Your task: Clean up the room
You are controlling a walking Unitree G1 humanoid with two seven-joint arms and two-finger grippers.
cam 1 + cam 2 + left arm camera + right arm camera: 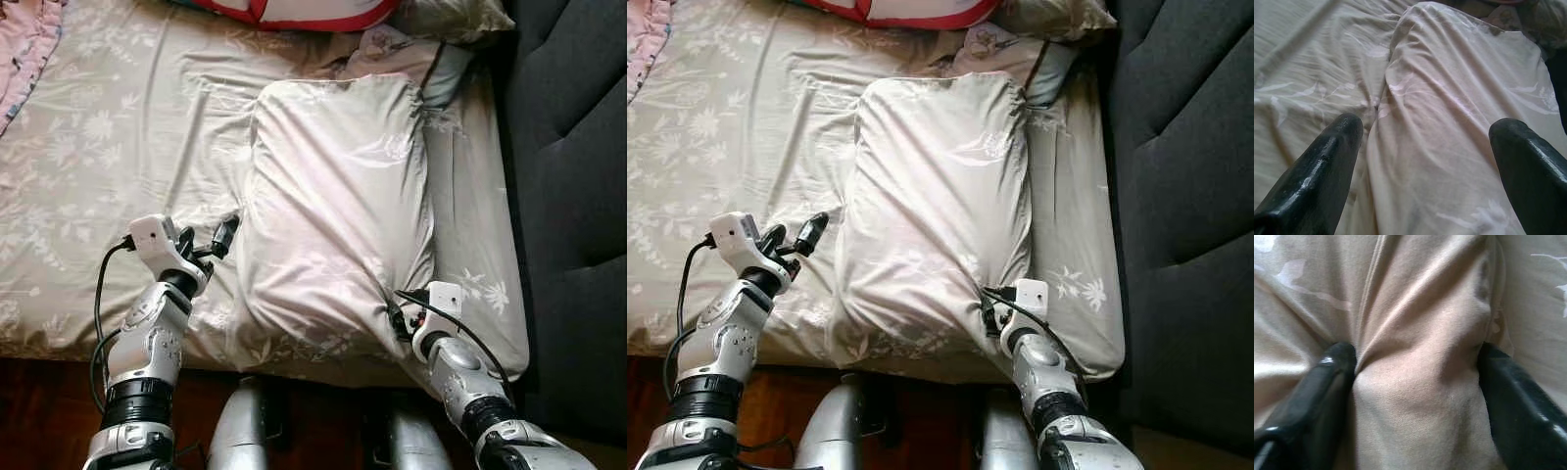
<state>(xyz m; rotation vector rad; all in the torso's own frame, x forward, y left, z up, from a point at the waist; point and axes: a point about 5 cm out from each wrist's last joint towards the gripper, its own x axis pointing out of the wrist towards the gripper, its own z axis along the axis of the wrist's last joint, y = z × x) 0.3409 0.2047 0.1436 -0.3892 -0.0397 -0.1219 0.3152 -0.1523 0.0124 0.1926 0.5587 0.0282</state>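
Right tool point(400, 315), nearest the camera, sits at the near right corner of the pillow point(338, 211), its fingers point(1327, 382) apart with a fold of pillow fabric bunched between them. The pillow lies on the bed point(118, 176), long axis running away from the robot, far end toward a red-edged cushion point(294, 12). Left tool point(220, 238) hovers just beside the pillow's left edge, fingers spread wide, gripping nothing. A dark upholstered headboard point(568, 196) borders the bed's right side.
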